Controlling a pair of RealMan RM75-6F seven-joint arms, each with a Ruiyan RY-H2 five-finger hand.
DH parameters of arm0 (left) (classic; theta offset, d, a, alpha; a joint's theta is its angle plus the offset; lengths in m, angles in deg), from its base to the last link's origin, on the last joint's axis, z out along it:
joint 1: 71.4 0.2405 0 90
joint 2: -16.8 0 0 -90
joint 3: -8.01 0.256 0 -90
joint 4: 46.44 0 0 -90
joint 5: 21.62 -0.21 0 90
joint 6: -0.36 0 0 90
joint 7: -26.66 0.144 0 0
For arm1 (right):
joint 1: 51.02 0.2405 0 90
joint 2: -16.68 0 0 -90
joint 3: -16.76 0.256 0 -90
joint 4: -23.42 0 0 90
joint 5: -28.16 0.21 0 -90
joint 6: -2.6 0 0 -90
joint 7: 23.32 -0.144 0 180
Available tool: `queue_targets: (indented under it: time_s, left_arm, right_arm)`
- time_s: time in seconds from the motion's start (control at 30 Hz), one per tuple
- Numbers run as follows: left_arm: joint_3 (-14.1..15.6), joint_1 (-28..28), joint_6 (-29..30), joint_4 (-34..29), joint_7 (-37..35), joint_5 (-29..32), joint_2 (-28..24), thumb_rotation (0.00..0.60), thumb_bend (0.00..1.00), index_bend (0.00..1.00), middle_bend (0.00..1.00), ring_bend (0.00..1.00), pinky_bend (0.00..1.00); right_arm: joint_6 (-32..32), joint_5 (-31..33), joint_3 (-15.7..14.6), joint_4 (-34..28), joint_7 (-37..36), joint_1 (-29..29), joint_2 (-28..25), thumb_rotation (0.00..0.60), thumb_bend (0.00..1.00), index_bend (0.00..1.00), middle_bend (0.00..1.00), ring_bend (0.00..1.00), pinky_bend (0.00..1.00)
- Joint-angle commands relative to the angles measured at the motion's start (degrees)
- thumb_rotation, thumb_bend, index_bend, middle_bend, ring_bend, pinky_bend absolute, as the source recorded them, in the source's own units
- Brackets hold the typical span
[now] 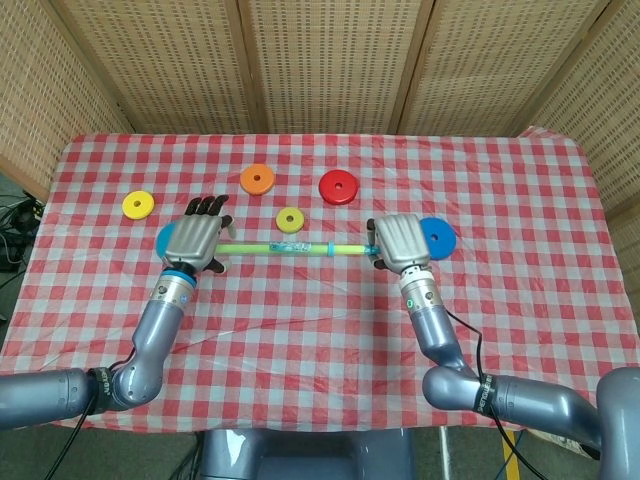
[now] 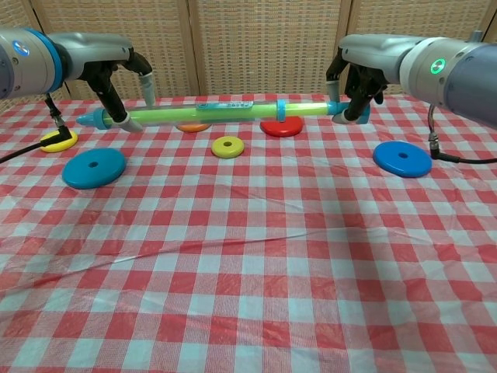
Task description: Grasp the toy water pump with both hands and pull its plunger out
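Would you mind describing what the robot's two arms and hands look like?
Both arms are smooth silver-grey tubes with black bands near the elbows. The left hand and right hand have grey metallic backs and black fingers. A blue ring circles the left wrist, a green light glows on the right forearm, and thin black cables trail from both arms.

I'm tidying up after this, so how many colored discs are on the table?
6: yellow disc far left, blue disc partly under the left robot hand, orange disc, small yellow disc, red disc, blue disc beside the right robot hand.
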Motion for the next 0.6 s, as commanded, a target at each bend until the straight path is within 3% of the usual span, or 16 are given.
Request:
queue_targets:
  time_s: [0.03, 0.3, 0.6]
  left_arm:
    - [0.3, -0.3, 0.5, 0.1, -0.2, 0.2, 0.3, 0.6, 0.22, 0.44, 0.0, 0.0, 0.0]
    - [1.3, -1.0, 3.0, 0.2, -0.6, -0.2, 1.8, 0.6, 0.43, 0.53, 0.0, 0.0, 0.0]
    - [2.0, -0.8, 5.1, -0.3, -1.0, -0.2, 2.1, 0.6, 0.44, 0.58, 0.0, 0.0, 0.0]
  right_arm:
    - [0.3, -0.1, -0.3, -0.2, -0.3, 0.0, -0.2, 0.6, 0.55, 0.83, 1.0, 0.94, 0.66]
    - [0.6, 0.1, -1.2, -0.8, -1.3, -0.1, -0.8, 0.6, 0.55, 0.83, 1.0, 0.94, 0.66]
    - [1.0, 0.3, -1.8, -0.5, -1.9, -0.1, -1.6, 0.6, 0.55, 0.83, 1.0, 0.94, 0.66]
